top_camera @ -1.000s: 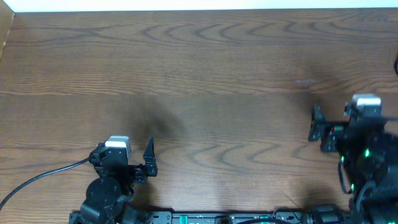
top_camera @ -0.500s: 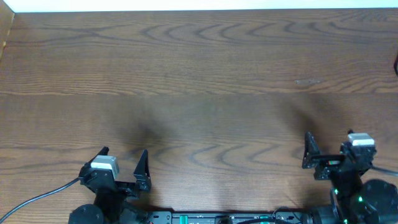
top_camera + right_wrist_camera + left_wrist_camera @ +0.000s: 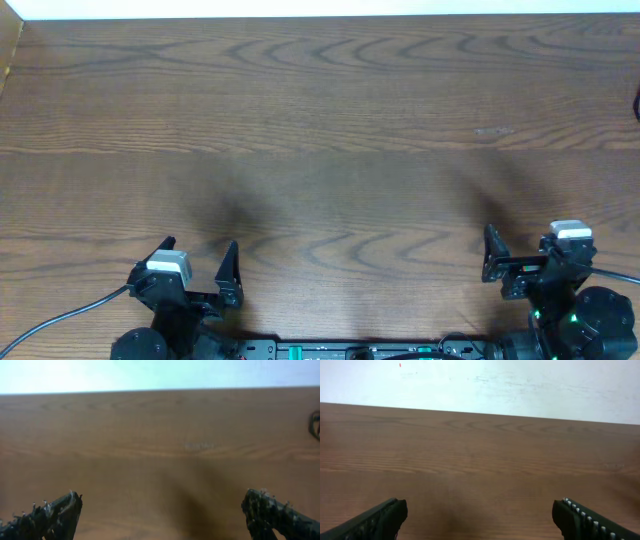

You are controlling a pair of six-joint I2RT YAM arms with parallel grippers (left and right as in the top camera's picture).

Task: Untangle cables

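Observation:
The bundle of cables is not plainly in view. Only a thin dark loop pokes in at the right edge of the right wrist view. The same dark bit sits at the right edge of the overhead view, and I cannot tell whether it belongs to the cables. My left gripper stands open at the near left edge of the table, with only bare wood between its fingers. My right gripper is open at the near right edge and holds nothing.
The brown wooden table stretches ahead of both grippers to a white wall at the far edge. A thicker black wire runs from the left arm off the near left corner.
Both arms have drawn back toward the near edge of the table, the right one farther. The left arm has stayed still for the last half second. Both grippers stayed open.

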